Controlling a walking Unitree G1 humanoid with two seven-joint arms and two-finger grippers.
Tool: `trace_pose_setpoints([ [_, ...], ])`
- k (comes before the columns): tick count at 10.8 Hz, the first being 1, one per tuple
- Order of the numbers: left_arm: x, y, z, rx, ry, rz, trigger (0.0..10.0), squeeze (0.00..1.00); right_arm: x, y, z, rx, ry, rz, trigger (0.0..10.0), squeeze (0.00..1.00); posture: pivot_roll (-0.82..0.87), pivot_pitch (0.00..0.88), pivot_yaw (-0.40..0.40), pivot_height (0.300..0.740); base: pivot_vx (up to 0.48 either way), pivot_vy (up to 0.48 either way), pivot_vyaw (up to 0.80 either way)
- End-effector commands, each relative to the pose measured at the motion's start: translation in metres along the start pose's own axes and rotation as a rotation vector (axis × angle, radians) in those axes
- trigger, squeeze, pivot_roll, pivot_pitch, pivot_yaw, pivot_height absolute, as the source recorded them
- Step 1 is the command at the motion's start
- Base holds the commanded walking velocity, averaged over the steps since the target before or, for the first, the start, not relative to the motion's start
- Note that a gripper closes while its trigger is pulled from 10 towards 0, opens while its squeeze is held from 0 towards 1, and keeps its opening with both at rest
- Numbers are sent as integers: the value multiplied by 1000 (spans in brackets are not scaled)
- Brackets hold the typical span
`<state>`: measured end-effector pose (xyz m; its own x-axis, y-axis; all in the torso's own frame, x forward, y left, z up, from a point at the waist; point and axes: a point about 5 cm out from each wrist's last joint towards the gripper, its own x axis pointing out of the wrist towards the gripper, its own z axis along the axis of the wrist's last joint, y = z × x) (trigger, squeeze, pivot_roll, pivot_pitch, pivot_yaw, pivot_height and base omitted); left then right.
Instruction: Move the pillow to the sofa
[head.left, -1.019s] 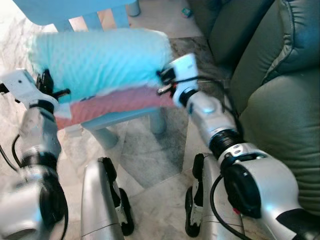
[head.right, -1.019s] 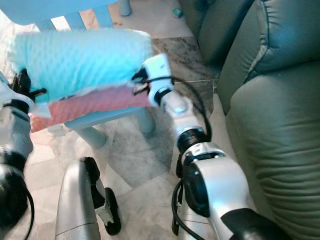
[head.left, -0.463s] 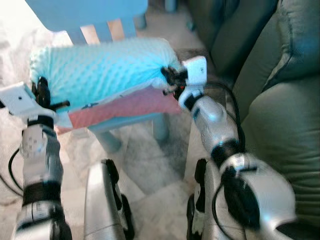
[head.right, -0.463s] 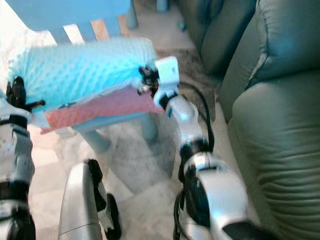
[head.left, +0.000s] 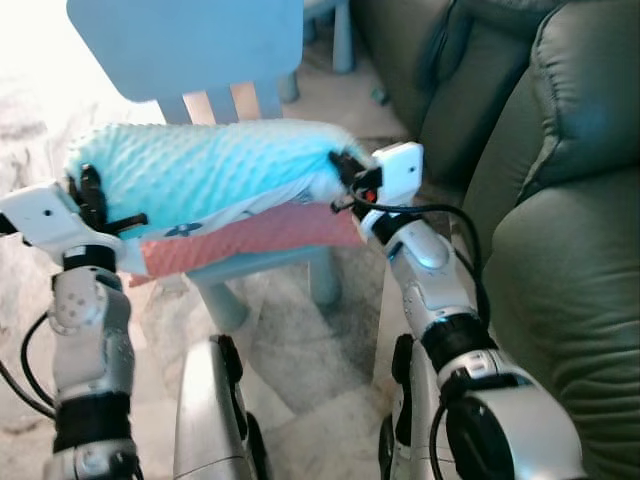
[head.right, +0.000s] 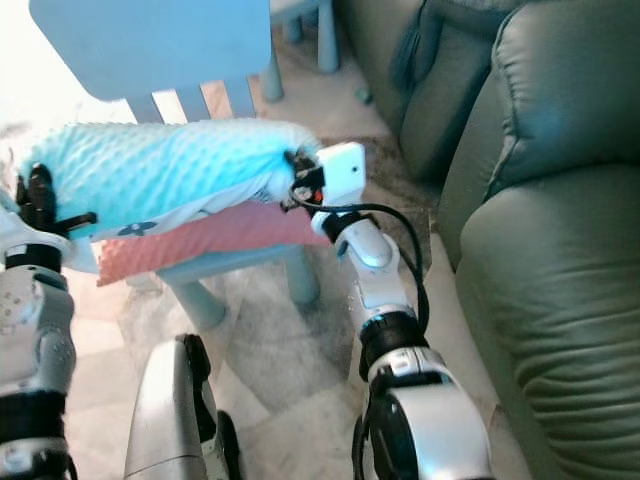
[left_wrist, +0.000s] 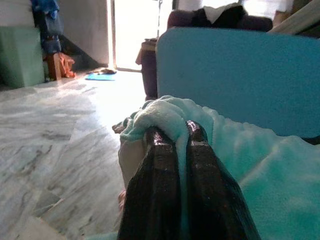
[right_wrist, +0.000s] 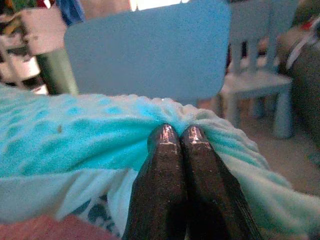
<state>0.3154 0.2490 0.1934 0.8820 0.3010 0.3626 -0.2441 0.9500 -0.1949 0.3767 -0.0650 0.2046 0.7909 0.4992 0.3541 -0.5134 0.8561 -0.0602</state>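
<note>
A turquoise dimpled pillow (head.left: 200, 175) with a white, blue-patterned underside hangs stretched between my two grippers, above the seat of a small blue chair (head.left: 190, 45). My left gripper (head.left: 88, 190) is shut on the pillow's left end, where its fingers (left_wrist: 170, 150) pinch a fold of the fabric. My right gripper (head.left: 345, 172) is shut on the pillow's right end, fingertips (right_wrist: 177, 137) pressed into the fabric. The green sofa (head.left: 540, 180) stands to the right, its seat cushion (head.right: 560, 290) beside my right arm.
The blue chair's back stands just behind the pillow, and a second small blue chair (right_wrist: 255, 75) is farther off. Marble floor (head.left: 300, 340) lies below. My own legs (head.left: 205, 420) show at the bottom.
Both grippers have lifted the pillow higher off the chair seat. The camera view has shifted, showing more of the chair back and sofa.
</note>
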Motion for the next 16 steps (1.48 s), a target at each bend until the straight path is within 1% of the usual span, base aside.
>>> trace_pose_setpoints([
  [1, -6, -2, 6, 23, -20, -11, 0, 0, 1, 4, 7, -8, -31, 2, 0, 0, -166, 123, 64, 501, 0, 0, 0],
  [2, -13, -12, 10, 41, -30, -40, 0, 0, -6, 2, 13, -60, -63, -9, 0, 0, -166, 105, 71, 501, 0, 0, 0],
  [4, -18, -18, 17, 48, -48, -56, 0, 0, -13, -4, 16, -65, -70, -49, 0, 0, -170, 83, 79, 501, 0, 0, 0],
  [7, -27, -17, 25, 55, -44, -50, 0, 0, -25, -9, 24, -71, -75, -98, 0, 0, -173, 61, 84, 501, 0, 0, 0],
  [8, -35, -17, 24, 58, -26, -59, 0, 0, -28, -11, 28, -68, -86, -124, 0, 0, -179, 53, 86, 501, 0, 0, 0],
  [9, -41, -18, 22, 61, -14, -62, 0, 0, -29, -13, 32, -72, -95, -152, 0, 0, -179, 46, 88, 501, 0, 0, 0],
  [10, -42, -19, 21, 61, -12, -61, 0, 0, -29, -14, 32, -73, -95, -157, 0, 0, -177, 41, 90, 501, 0, 0, 0],
  [11, -48, -22, 22, 70, -19, -56, 0, 0, -28, -16, 38, -75, -112, -182, 0, 0, -179, 30, 91, 501, 0, 0, 0],
  [12, -49, -22, 22, 63, -16, -47, 0, 0, -27, -16, 41, -66, -114, -192, 0, 0, -180, 28, 90, 501, 0, 0, 0],
  [13, -53, -25, 19, 55, -1, -52, 0, 0, -27, -16, 43, -59, -115, -191, 0, 0, -183, 29, 84, 510, 0, 0, 0],
  [16, -54, -27, 18, 48, 7, -50, 0, 0, -29, -17, 41, -45, -99, -199, 0, 0, -186, 38, 87, 544, 0, 0, 0],
])
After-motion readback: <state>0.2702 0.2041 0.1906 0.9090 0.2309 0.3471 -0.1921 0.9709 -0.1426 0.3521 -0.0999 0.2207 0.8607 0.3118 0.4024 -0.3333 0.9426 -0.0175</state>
